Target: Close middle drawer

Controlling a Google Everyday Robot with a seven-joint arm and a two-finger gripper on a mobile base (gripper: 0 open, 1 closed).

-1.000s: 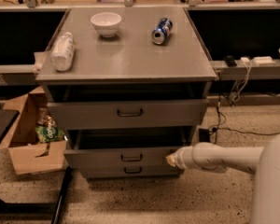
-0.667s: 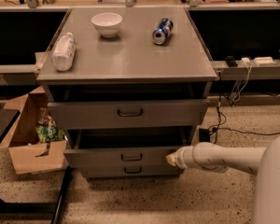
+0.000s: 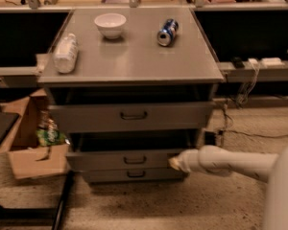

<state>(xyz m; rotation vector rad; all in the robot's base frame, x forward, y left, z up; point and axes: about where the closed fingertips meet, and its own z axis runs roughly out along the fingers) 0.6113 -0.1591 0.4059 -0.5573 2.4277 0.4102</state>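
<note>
Pretty much nothing is changed from a second ago: the end effector [image 3: 175, 163] is still parked against the right end of the middle drawer [image 3: 125, 160], whose front is still pulled out, a dark gap left above it. Whether the end effector is apart or together can't be told, and the push is judged barely started.

I'm looking at the grey middle drawer [image 3: 101, 161], dark-handled, my off-white gripper [image 3: 175, 163] sitting at its right end; farther back, a white bowl [image 3: 110, 24] and blue can [image 3: 166, 31].
</note>
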